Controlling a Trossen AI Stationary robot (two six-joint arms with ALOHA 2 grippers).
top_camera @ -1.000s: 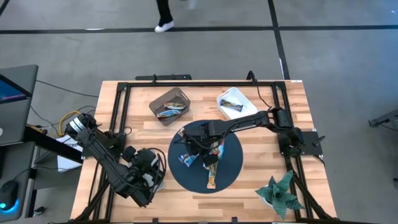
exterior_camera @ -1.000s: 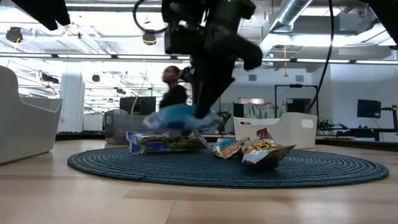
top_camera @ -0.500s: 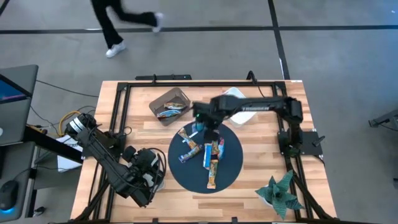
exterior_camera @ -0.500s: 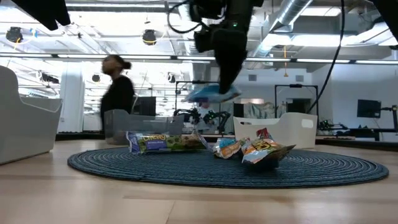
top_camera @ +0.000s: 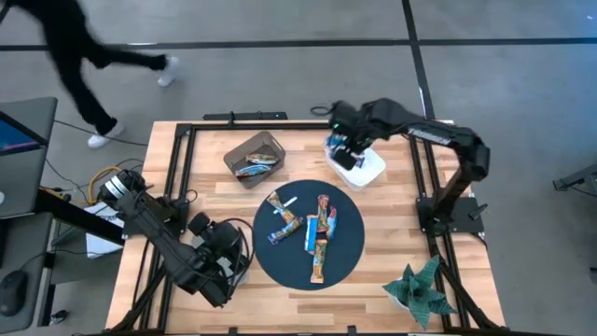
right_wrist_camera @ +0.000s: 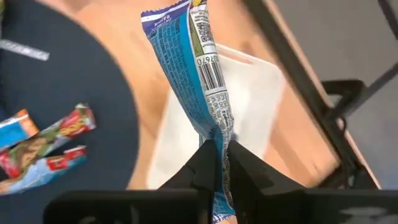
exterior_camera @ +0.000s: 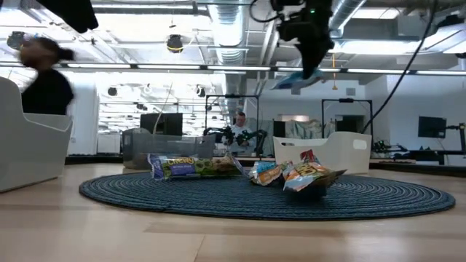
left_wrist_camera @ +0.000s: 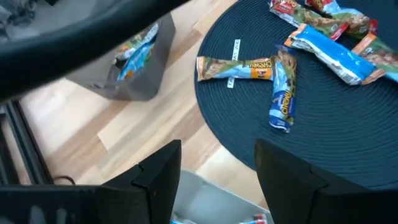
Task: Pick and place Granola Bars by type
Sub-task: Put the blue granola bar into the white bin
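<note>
Placement step in hand, judging by the layout. Right gripper (top_camera: pixel 347 149) poised over the white bin (top_camera: pixel 371 171) at the far right of the table, pinching a blue-wrapped bar (right_wrist_camera: pixel 199 87) by one end; bar dangling free from the pressed-together fingers, barcode side showing in the right wrist view. Seen in the low view well above the bin rim, blue bar (exterior_camera: pixel 297 78) clear of everything beneath. Left gripper (left_wrist_camera: pixel 217 180) parked near the front left edge of the round dark mat (top_camera: pixel 350 252), fingers spread and empty, looking across the mat.

Remaining granola bars (top_camera: pixel 312 229) lying loose on the mat in a scatter of blue, orange-brown and red wrappers, a thin white stick (top_camera: pixel 287 204) among them. Brown bin (top_camera: pixel 238 149) at the far left already containing a couple of bars.

Next move, as a judgement: lower toward the white bin, centre the hanging end inside the walls, then release. Main risk: bar swinging and catching on the rim, or falling outside onto the wooden table (top_camera: pixel 392 224).
</note>
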